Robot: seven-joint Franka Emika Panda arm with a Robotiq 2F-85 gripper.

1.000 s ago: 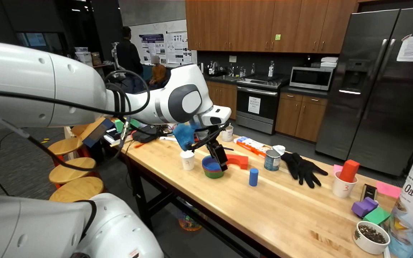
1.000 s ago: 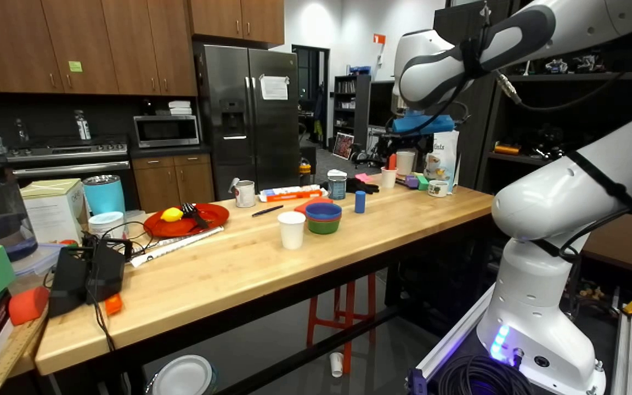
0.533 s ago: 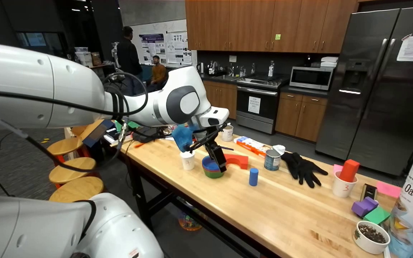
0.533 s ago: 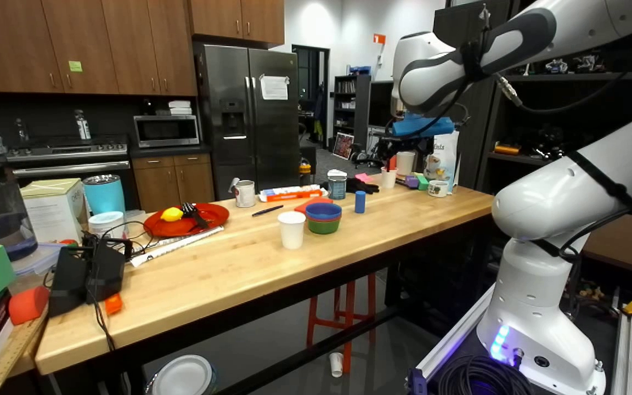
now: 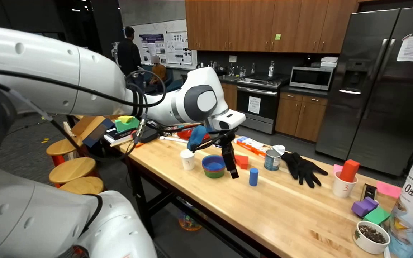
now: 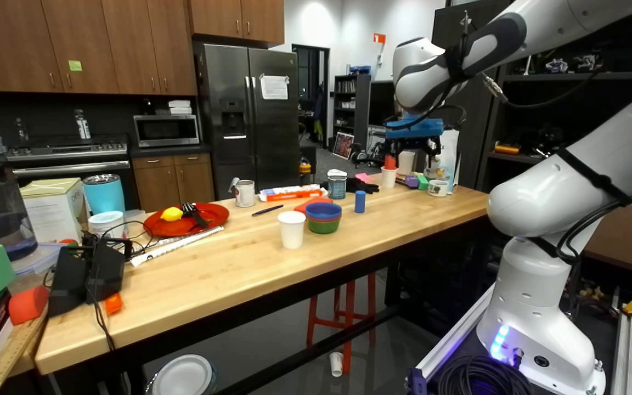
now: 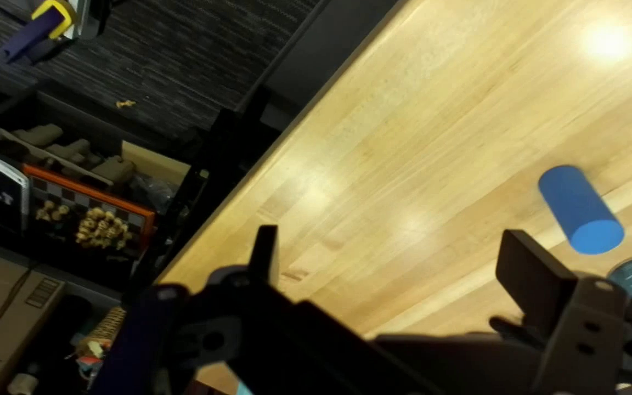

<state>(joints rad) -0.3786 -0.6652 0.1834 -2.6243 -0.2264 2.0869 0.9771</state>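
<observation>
Our gripper hangs empty, jaws spread wide above the table. Nested bowls stand on it, and near them, smaller and untouched, the blue block stands upright. We judge it light, firm and hard to damage, perhaps slick on its rounded wall, so best taken midway up, squeezed from opposite sides.

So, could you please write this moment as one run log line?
jaws: open, holding nothing | blue cylinder: upright on table | bowls: stacked, beside white cup
</observation>
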